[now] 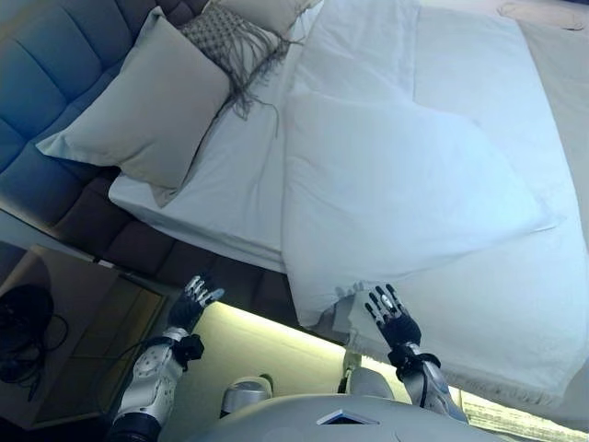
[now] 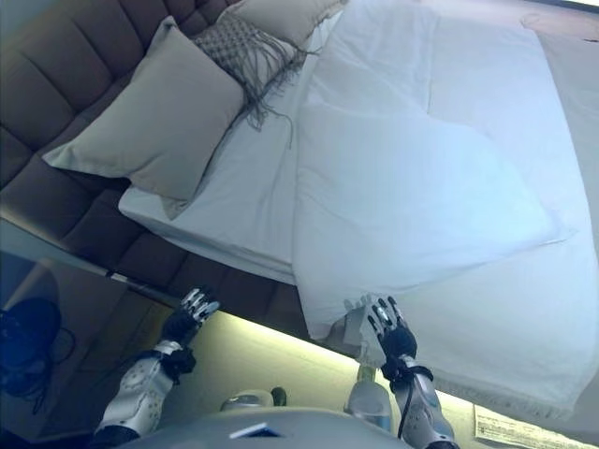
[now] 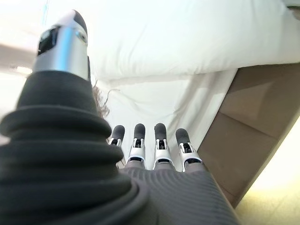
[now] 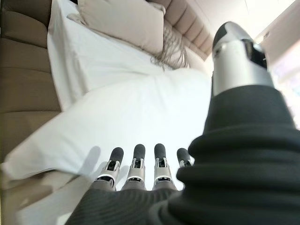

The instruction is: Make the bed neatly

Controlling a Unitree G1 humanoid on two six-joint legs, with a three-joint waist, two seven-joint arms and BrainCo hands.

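Both hands spread empty beside rumpled white duvet

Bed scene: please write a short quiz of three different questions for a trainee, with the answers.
1. True or false: the right hand is holding the white duvet.
2. Which lies nearest the headboard? A) grey pillow B) fringed cushion C) duvet
3. Fill in: the left hand hovers beside the bed, its fingers ____.

Key:
1. False; its fingers are straight, just at the duvet's folded edge.
2. A
3. Open, touching nothing.
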